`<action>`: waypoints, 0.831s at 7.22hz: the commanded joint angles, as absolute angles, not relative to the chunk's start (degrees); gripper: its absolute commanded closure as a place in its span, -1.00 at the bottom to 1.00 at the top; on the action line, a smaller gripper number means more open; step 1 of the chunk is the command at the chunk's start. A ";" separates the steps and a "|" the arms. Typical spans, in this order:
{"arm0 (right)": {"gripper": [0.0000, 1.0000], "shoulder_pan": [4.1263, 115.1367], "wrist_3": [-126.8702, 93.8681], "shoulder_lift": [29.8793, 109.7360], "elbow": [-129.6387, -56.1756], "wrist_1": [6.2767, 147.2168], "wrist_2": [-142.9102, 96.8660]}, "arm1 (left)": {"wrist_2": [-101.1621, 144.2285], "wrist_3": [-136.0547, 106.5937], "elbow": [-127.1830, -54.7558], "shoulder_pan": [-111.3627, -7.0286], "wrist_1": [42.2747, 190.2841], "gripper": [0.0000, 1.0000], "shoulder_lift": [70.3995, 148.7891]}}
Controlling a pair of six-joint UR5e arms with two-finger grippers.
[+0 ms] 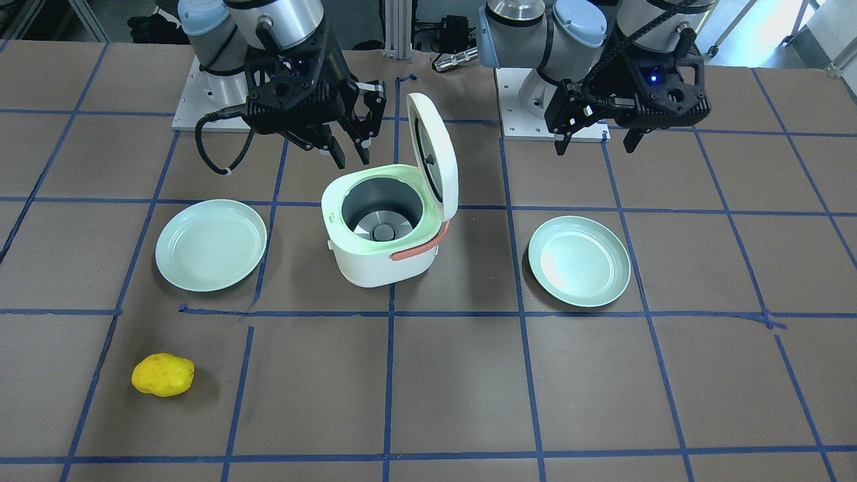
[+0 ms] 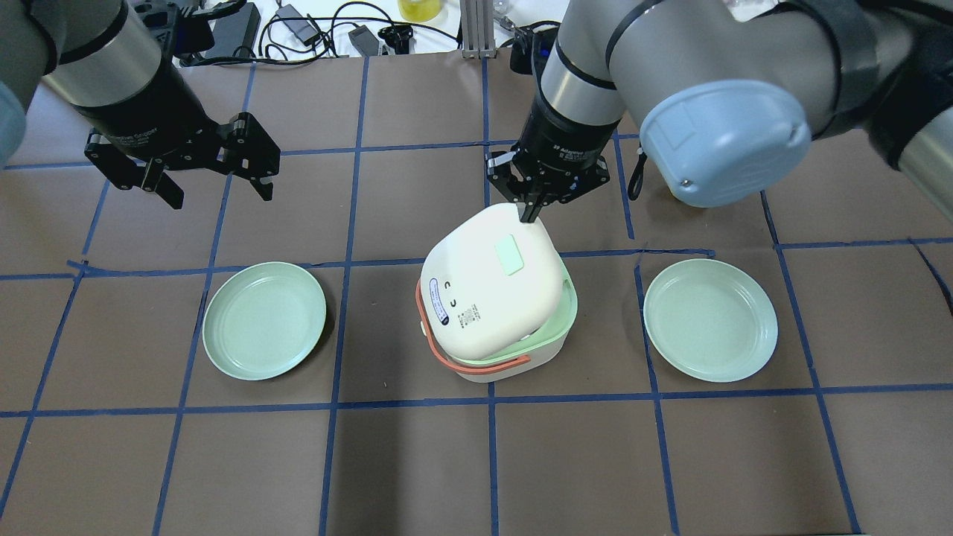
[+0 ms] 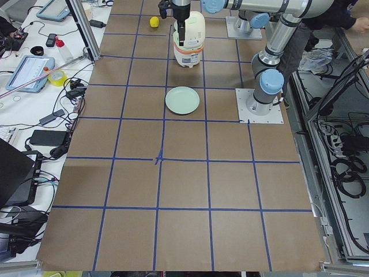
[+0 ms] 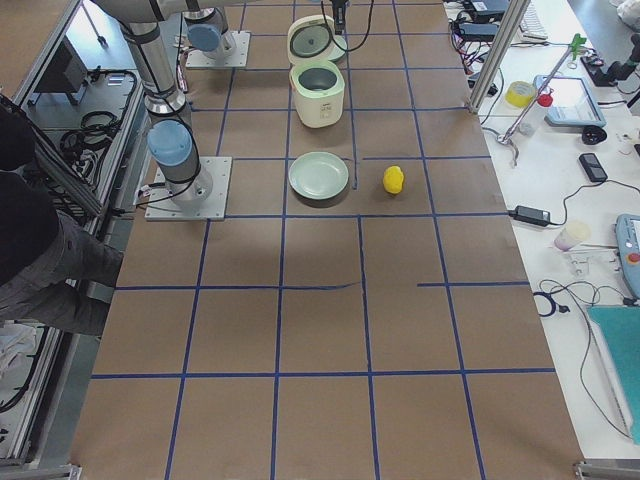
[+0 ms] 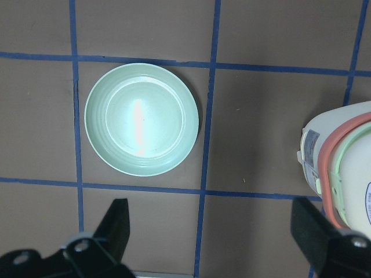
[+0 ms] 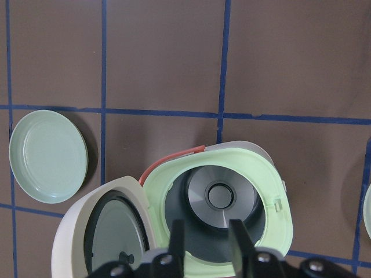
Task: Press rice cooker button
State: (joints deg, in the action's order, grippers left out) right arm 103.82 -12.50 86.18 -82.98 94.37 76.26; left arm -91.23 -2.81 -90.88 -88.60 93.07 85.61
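The white rice cooker (image 1: 385,258) stands mid-table with its lid (image 1: 436,144) swung up and open, so the empty metal pot shows. The button (image 2: 511,254) is a pale rounded rectangle on the lid's outer top, which faces the overhead camera. My right gripper (image 1: 349,157) hovers just beside the open lid, over the pot's rim, with its fingers drawn close together and holding nothing; it also shows in the overhead view (image 2: 527,214) and the right wrist view (image 6: 207,243). My left gripper (image 2: 220,195) is open and empty, high over the table well away from the cooker.
Two pale green plates (image 1: 211,244) (image 1: 579,261) lie on either side of the cooker. A yellow lumpy object (image 1: 163,375) lies near the operators' side. The cooker has a coral carry handle (image 1: 418,251) folded down. Blue tape lines grid the brown table.
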 commanded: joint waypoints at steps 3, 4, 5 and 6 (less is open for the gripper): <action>-1.00 101.87 -12.83 85.43 -81.83 93.17 86.73 | -91.23 -2.81 -90.88 -88.59 93.08 -1.00 85.61; -1.00 100.39 -12.57 85.43 -81.83 90.90 86.75 | -91.23 -2.81 -90.88 -88.59 93.08 -1.00 85.61; -1.00 98.11 -12.31 85.43 -81.91 89.14 86.75 | -91.23 -2.81 -90.88 -88.59 93.08 -1.00 85.61; -1.00 96.26 -10.22 85.43 -81.91 88.95 86.75 | -91.23 -2.81 -90.88 -88.59 93.08 -1.00 85.61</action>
State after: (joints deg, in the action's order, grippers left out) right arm 98.62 -11.94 85.44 -81.87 89.97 86.62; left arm -91.23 -2.81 -90.88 -88.59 93.08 85.61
